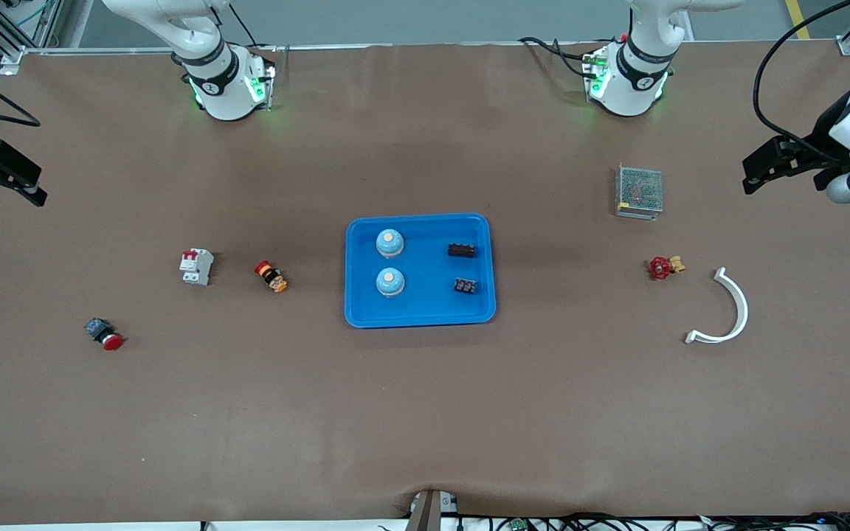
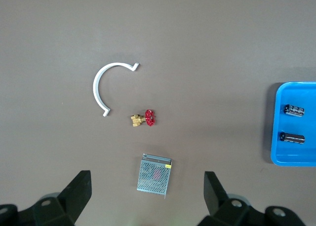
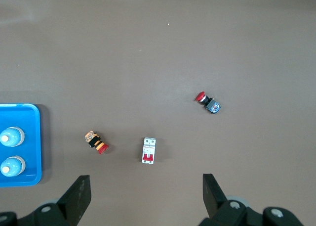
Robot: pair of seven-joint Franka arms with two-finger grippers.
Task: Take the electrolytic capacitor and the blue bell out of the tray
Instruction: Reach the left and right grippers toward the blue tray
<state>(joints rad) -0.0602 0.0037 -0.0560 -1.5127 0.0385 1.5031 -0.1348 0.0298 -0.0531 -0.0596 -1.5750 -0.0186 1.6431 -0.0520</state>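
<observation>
A blue tray [image 1: 425, 302] lies at the table's middle. In it stand two light-blue bells [image 1: 389, 242] [image 1: 390, 282] on the side toward the right arm's end. Two black capacitors [image 1: 461, 251] [image 1: 465, 285] lie on the side toward the left arm's end. The capacitors [image 2: 294, 110] and the tray's edge [image 2: 276, 137] show in the left wrist view. The bells [image 3: 11, 136] show in the right wrist view. My left gripper [image 1: 757, 171] [image 2: 147, 196] is open and empty, high over the left arm's end. My right gripper [image 1: 4, 177] [image 3: 146, 196] is open and empty over the right arm's end.
Toward the left arm's end lie a metal mesh box [image 1: 639, 191], a red valve [image 1: 664, 266] and a white curved piece [image 1: 727, 310]. Toward the right arm's end lie a white breaker [image 1: 196, 266], a red-and-yellow button [image 1: 271, 276] and a red push button [image 1: 104, 333].
</observation>
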